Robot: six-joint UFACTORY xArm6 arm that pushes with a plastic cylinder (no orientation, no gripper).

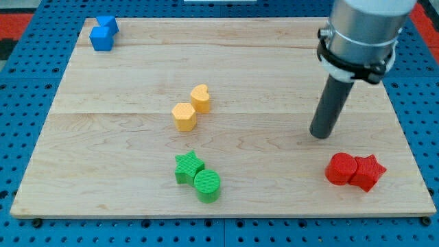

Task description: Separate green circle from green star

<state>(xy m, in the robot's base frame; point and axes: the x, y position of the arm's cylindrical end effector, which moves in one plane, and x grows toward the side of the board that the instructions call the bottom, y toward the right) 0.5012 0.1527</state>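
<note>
The green star [188, 167] and the green circle [207, 185] lie touching each other near the view's bottom centre, the circle to the lower right of the star. My tip [320, 134] rests on the board well to the right of both, above the red blocks. It touches no block.
A yellow hexagon [184, 116] and a yellow heart [200, 98] sit together at the centre. A red circle [340, 169] and a red star [367, 172] touch at the lower right. Two blue blocks [103, 33] sit at the top left corner of the wooden board [103, 137].
</note>
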